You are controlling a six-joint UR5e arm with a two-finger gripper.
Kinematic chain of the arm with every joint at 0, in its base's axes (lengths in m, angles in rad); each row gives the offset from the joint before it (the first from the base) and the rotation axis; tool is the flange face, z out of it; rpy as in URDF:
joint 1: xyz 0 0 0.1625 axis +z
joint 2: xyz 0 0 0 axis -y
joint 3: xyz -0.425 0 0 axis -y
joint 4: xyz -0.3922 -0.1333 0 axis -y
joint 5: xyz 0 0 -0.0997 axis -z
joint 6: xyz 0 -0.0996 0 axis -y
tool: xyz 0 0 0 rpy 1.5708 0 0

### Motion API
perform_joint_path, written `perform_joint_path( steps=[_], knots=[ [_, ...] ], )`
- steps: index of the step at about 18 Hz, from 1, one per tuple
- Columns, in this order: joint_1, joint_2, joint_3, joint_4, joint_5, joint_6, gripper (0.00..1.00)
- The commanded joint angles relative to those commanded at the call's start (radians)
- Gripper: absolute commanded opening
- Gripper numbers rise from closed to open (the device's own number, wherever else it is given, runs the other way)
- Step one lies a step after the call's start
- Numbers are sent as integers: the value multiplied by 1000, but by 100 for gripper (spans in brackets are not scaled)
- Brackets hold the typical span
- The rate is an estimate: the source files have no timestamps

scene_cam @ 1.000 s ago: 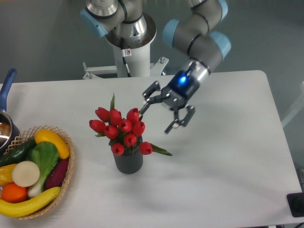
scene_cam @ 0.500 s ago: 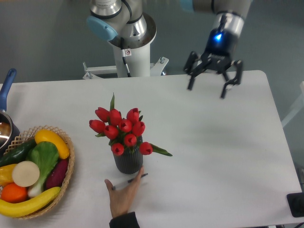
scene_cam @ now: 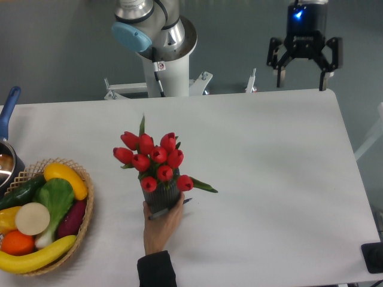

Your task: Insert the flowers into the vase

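Note:
The red tulips [scene_cam: 152, 158] stand upright with their stems inside the dark ribbed vase [scene_cam: 160, 197] on the white table, left of centre. A person's hand [scene_cam: 160, 222] reaches in from the bottom edge and grips the vase's lower part, hiding much of it. My gripper [scene_cam: 302, 76] is open and empty, raised high at the far right back edge of the table, well away from the vase.
A wicker basket [scene_cam: 84, 224] of toy fruit and vegetables sits at the left front. A pot with a blue handle [scene_cam: 7, 113] is at the left edge. The robot base [scene_cam: 161, 54] stands behind the table. A dark object [scene_cam: 372, 257] lies at the right front corner.
My gripper has risen and swung from beside the flowers to the far right back. A hand has come in from the front and taken hold of the vase.

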Motion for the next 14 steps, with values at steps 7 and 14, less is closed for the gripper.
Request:
perform_joint_path(
  steps=[7,14],
  knots=[
    [74,-11,62,-126,198,395,100],
    [83,-9,51,-129,210,441,100]
  ],
)
